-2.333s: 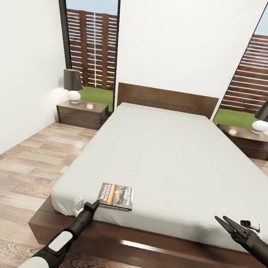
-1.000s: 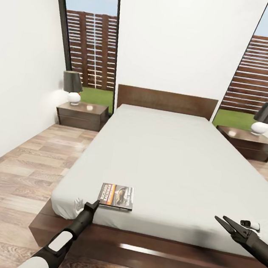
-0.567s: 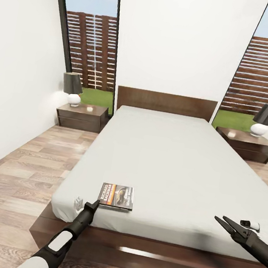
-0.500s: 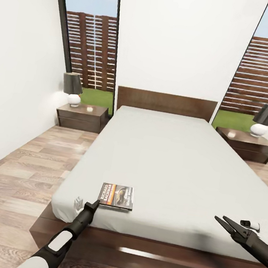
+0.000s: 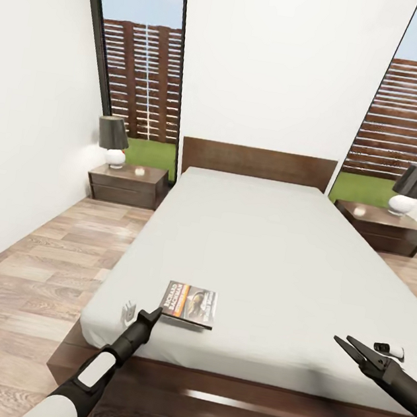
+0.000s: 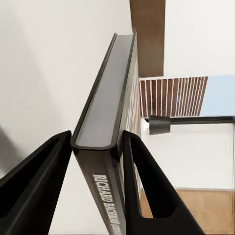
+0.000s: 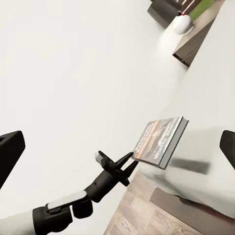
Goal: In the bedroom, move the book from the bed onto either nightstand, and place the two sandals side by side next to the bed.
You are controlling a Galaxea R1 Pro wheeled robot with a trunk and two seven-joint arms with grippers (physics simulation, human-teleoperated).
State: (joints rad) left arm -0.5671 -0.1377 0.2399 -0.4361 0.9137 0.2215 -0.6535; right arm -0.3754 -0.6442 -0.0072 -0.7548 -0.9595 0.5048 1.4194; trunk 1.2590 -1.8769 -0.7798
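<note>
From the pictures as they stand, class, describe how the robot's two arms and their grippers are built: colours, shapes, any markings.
The left arm has a white, rounded forearm shell, then a slim black wrist section with a pale grey band, tapering to the left gripper. Its fingers are flat, black, wedge-shaped blades with triangular cut-outs. The right gripper is likewise black, with two thin pointed fingers; a small white-and-black fitting sits beside its wrist. No cables or lettering visible.

Glossy book point(image 5: 190, 302), matt cloth mattress point(image 5: 274, 258), glossy wooden nightstand point(image 5: 127, 183).

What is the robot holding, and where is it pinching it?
The left gripper holds the book, clamped across its spine end, one finger on each cover. The right gripper is open, holding nothing.
</note>
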